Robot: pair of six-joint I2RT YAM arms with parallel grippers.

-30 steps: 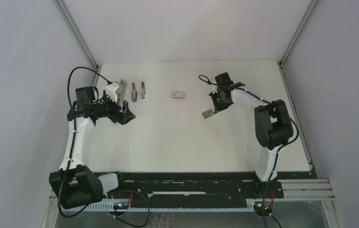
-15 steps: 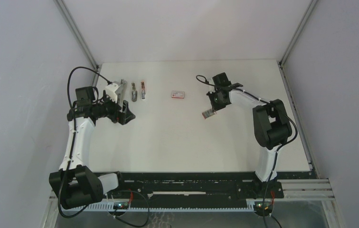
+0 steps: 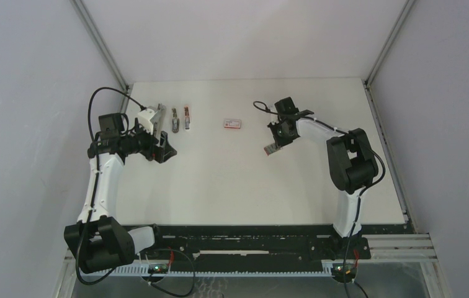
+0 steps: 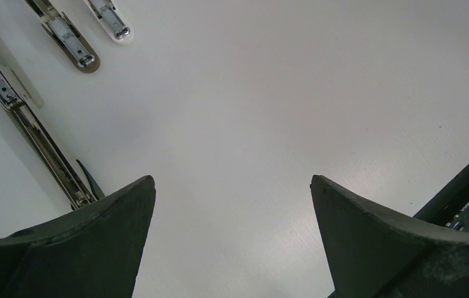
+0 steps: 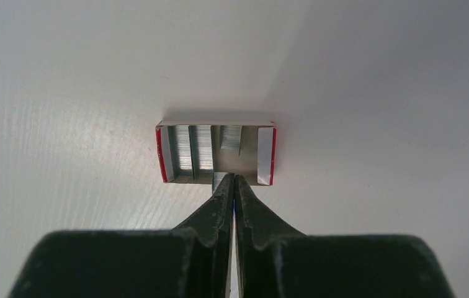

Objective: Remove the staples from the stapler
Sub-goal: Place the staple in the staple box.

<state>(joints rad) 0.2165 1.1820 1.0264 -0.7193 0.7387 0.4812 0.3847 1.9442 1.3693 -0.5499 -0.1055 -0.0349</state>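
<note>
The stapler (image 3: 158,117) lies opened at the far left, a slim grey bar with a white part. In the left wrist view its long rail (image 4: 33,139) runs beside my left finger. My left gripper (image 3: 161,149) (image 4: 232,180) is open and empty just in front of it. My right gripper (image 3: 275,143) (image 5: 232,180) is shut, its tips at the near edge of a small open red-and-white tray (image 5: 266,155) (image 3: 271,149). A short strip of staples (image 5: 218,179) sits at the tips. More staple strips (image 5: 192,149) lie in the tray.
Two short grey metal pieces (image 3: 174,121) (image 3: 187,118) lie right of the stapler; they also show in the left wrist view (image 4: 71,43) (image 4: 111,22). A flat red-and-white box (image 3: 232,123) lies at the back middle. The table's black front rail (image 4: 468,192) is nearby.
My right wrist has shifted a little to the left over the small tray. The tray, the stapler and the left arm have not moved.
</note>
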